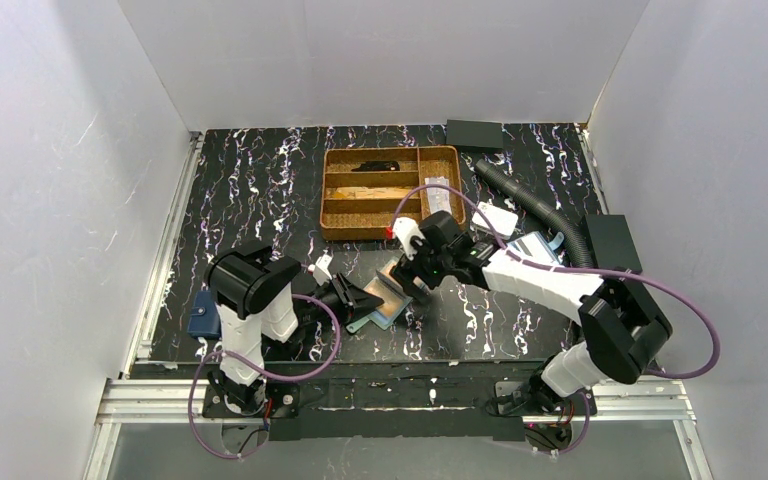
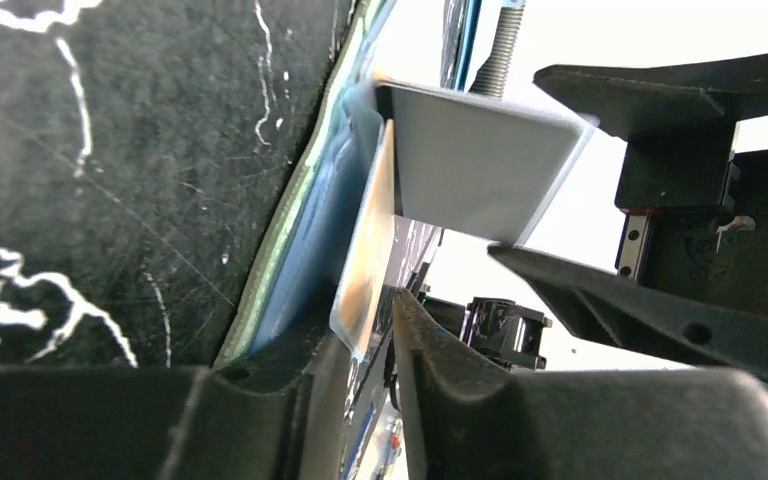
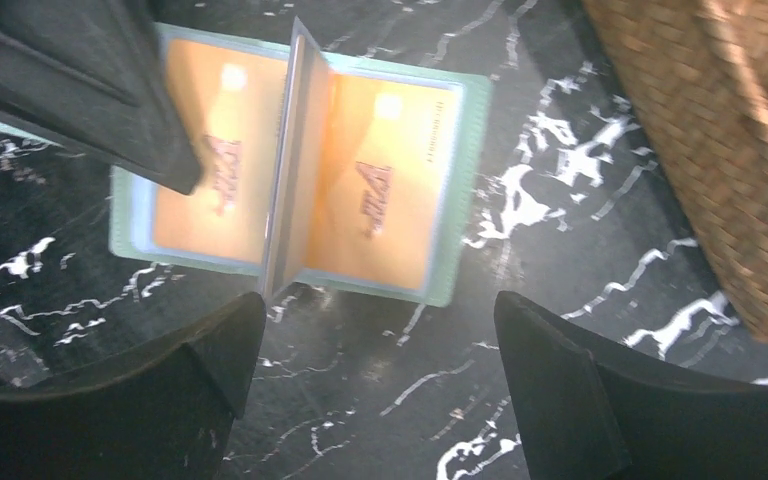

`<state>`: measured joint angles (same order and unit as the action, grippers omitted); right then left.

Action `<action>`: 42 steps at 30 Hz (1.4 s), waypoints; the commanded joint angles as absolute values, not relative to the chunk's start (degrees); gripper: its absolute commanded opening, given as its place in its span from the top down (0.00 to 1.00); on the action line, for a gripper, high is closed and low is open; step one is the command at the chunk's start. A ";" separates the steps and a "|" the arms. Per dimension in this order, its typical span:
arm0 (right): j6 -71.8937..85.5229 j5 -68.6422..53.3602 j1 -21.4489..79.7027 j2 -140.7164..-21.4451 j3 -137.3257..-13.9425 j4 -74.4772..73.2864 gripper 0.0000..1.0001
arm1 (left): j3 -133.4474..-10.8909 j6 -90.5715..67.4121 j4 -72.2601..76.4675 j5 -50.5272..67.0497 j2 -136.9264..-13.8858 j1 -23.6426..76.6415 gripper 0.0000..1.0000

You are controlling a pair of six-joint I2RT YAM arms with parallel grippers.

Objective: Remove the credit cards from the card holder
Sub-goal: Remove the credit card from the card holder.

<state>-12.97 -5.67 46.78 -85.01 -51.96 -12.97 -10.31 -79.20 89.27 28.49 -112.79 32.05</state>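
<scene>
A flat teal-green card holder [image 3: 457, 190] lies open on the black, white-veined marble-pattern table [image 1: 260, 190], just in front of a brown woven compartment tray [image 1: 324, 200]. Orange-gold plastic cards [image 3: 385, 190] sit in its clear pockets on either side of a middle leaf [image 3: 290, 150] that stands on edge. The left gripper [image 1: 365, 298] reaches in at the holder's left end, its black fingers set close on either side of a raised pocket leaf; whether they actually pinch it cannot be told. The right gripper [image 3: 378, 320] hovers close beside the holder's long edge, jaws spread wide with only bare table between them.
</scene>
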 commanded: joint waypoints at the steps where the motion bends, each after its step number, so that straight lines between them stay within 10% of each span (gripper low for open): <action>1: -12.17 -4.36 43.51 -82.15 -50.98 -10.24 0.06 | -10.17 -76.48 81.21 27.58 -115.25 31.90 0.82; 8: -11.35 -6.64 39.18 -79.91 -51.01 -10.23 0.05 | -10.38 -75.80 81.21 27.42 -115.59 31.92 0.86; 17: -9.70 -37.76 37.62 -81.27 -51.25 -9.01 0.05 | -11.50 -73.51 81.00 28.60 -112.27 31.93 0.85; 42: 5.46 -49.36 28.36 -81.08 -42.45 7.22 0.02 | -14.03 -66.04 79.70 29.70 -103.77 33.39 1.00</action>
<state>3.60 -44.29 28.99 -84.33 -42.81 2.02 -12.51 -73.21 82.54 28.82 -108.38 32.47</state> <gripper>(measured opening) 0.983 0.014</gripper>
